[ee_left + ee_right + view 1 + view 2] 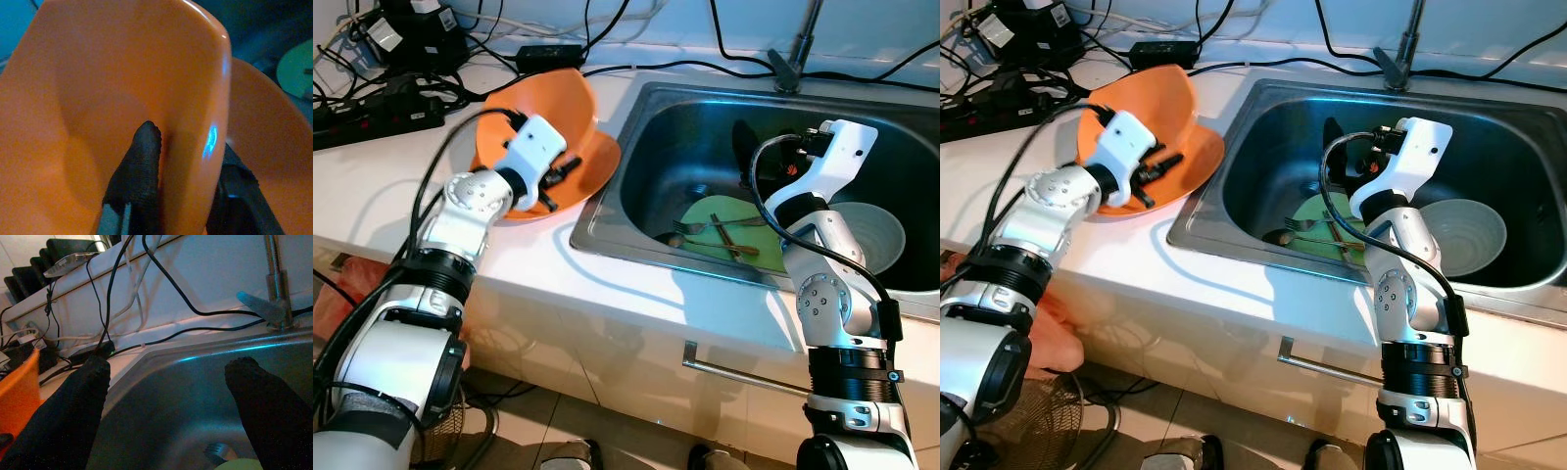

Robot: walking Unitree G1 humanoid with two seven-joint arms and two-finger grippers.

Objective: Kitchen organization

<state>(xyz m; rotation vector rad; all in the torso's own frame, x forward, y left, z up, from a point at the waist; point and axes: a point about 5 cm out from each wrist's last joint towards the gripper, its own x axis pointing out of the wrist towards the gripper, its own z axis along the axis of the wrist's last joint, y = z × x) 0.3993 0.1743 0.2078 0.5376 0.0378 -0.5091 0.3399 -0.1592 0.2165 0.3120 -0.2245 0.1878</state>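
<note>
Two orange bowls (576, 162) sit on the white worktop (391, 196), just beside the left edge of the steel sink (651, 103), one tilted up inside the other. The left gripper (560, 174) has its fingers (139, 171) clamped on the rim of the tilted bowl, one finger inside and one outside. The right gripper (171, 406) hangs above the sink basin with its fingers wide apart and holds nothing. In the basin lie a green plate (710, 217) with a fork (690, 226) and other cutlery on it, and a grey bowl (876, 235) beside it. Black cables (372, 98) lie on the worktop behind the bowls, and a tap (793, 59) stands behind the sink.
</note>
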